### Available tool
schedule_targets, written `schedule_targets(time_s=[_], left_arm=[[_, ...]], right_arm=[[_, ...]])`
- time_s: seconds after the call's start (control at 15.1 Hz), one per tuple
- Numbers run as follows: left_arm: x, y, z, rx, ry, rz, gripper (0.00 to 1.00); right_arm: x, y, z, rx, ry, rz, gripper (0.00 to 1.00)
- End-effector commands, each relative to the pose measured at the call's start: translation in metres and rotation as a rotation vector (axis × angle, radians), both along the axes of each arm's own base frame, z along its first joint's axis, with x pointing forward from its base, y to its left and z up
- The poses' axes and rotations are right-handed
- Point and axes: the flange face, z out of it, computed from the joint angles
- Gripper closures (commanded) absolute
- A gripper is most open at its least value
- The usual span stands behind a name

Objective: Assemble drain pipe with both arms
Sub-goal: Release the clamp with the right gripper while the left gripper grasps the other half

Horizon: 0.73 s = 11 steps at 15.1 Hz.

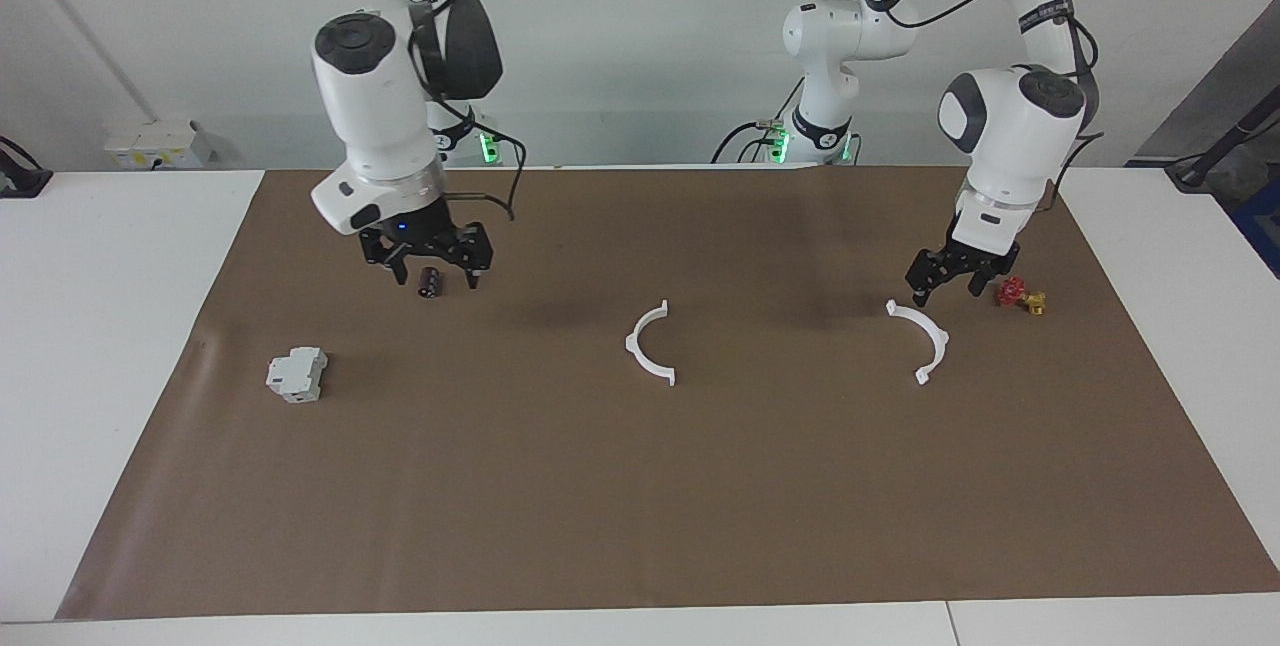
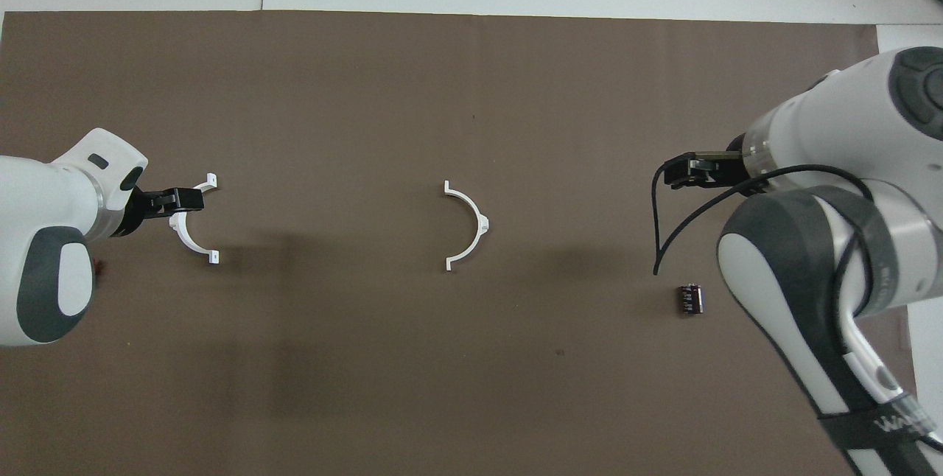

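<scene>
The desk (image 1: 120, 346) was white, w/ a brown paper sheet (image 1: 640, 486) over most of it. The drain pipe was in two white half-rings, both flat on the sheet and well apart, not joined. One half-ring (image 1: 650, 344) lay near the middle of the sheet, w/ nothing touching it. The other half-ring (image 1: 924, 340) lay toward the left arm's end of the desk.

The left pincer (image 1: 947, 288) hung low just above the end of that second half-ring which was farther from the robots. Its fingers were apart, released, and it gripped nothing. No fingertip touched the plastic. In the overhead view the left pincer (image 2: 175, 200) covered the top part of the half-ring (image 2: 193, 239). A small red-and-yellow valve (image 1: 1020, 295) stood just beside this pincer, nearer to the robots than the pincer's tips, closer to the sheet's edge at the left arm's end.

The right pincer (image 1: 432, 264) was up in the air toward the right arm's end, farther from the robots than a small dark cylinder (image 1: 430, 282). It was also released, w/ fingers spread and empty. A pale grey boxy block (image 1: 297, 373) stood farther from the robots than the cylinder, near the sheet's edge at the right arm's end. In the overhead view the right arm hid this block.
</scene>
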Motion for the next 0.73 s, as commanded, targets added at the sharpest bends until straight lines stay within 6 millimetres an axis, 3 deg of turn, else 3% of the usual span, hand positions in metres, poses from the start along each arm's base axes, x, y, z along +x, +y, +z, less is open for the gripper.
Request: schedule_targets(time_s=[0.0,0.13,0.27,0.4,0.47,0.66], left_arm=[[-0.005,0.015,-0.02,0.0,0.01,0.021,0.0],[0.001,0.023,-0.048,0.002,0.016,0.032,0.0],[0.004,0.032,-0.079,0.004,0.044,0.038,0.0],[0.006,0.037,-0.084,0.004,0.034,0.044,0.0],[0.004,0.037,-0.086,0.004,0.041,0.045,0.0],[-0.001,0.031,-0.092,0.002,0.052,0.047,0.0]], right_arm=[[-0.012,-0.06,0.022,-0.013,-0.007,0.037,0.0],[-0.017,-0.091,0.049,-0.014,-0.009,0.064,0.0],[-0.02,-0.109,0.09,-0.017,0.012,0.046,0.0],[-0.026,-0.116,0.121,-0.018,0.011,0.029,0.0],[-0.028,-0.115,0.13,-0.014,0.012,0.028,0.0],[-0.031,-0.114,0.126,0.005,0.018,0.016,0.0]])
